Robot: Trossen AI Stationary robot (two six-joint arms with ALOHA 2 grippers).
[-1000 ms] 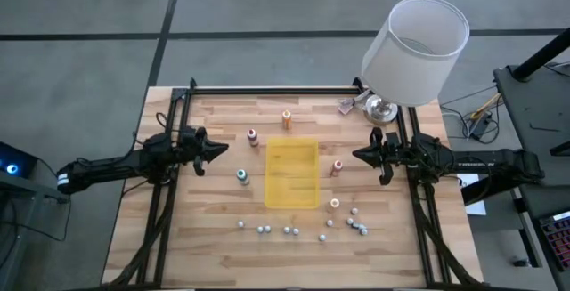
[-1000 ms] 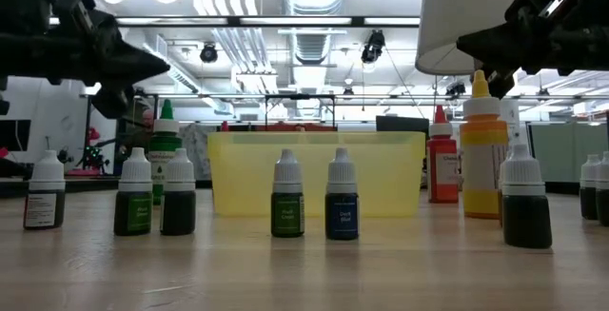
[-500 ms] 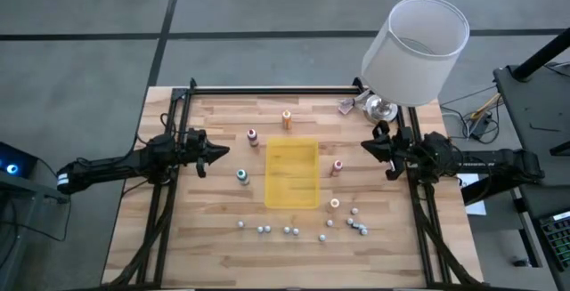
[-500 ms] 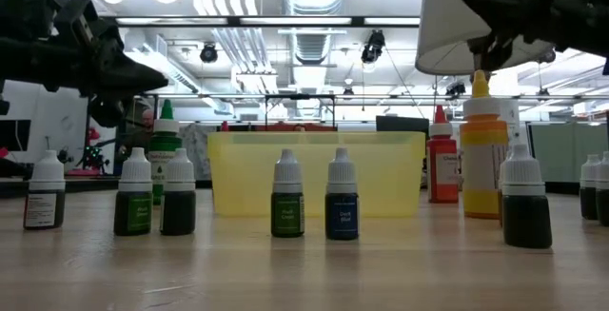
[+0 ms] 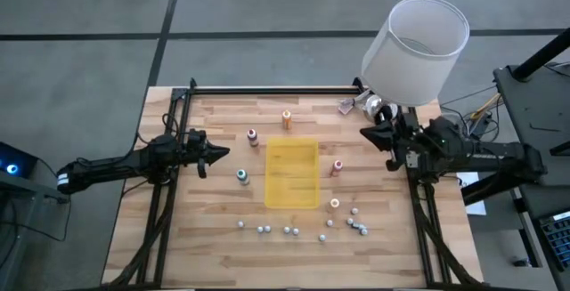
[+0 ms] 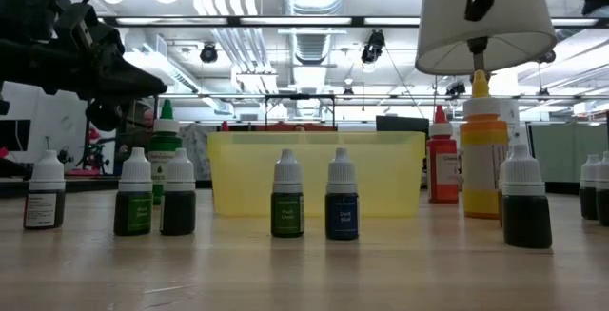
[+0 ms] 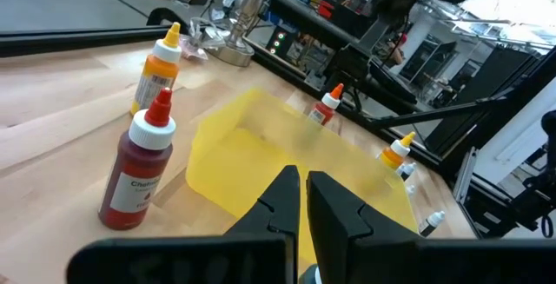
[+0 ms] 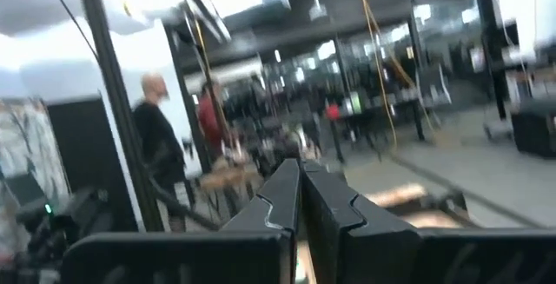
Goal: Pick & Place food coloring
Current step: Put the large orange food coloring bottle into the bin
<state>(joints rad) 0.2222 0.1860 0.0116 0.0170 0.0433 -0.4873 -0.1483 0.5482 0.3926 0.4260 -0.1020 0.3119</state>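
The food coloring bottles stand upright on the wooden counter (image 5: 178, 238) around a yellow tray (image 5: 292, 173): an orange bottle (image 5: 287, 119) beyond its far end, a dark red bottle (image 5: 253, 136) and a teal-green bottle (image 5: 242, 177) on its left, a pinkish-red bottle (image 5: 337, 167) and a yellow bottle (image 5: 334, 205) on its right, with a scatter of small white-capped dropper bottles (image 5: 287, 230) along the near edge. Neither arm holds anything. The left end effector (image 5: 212, 153) hovers left of the dark red bottle, fingers pressed together; the right end effector (image 5: 372, 134) sits near the lamp base (image 5: 378, 107), fingers likewise together. To pick well, the working arm should spread its fingers first, come down over a single bottle's cap and clamp the body squarely — these narrow bottles would likely tip if nudged from one side. Compared with a second ago, the right arm has lifted and drawn back toward the lamp, its camera now facing the room, while the left has barely moved.
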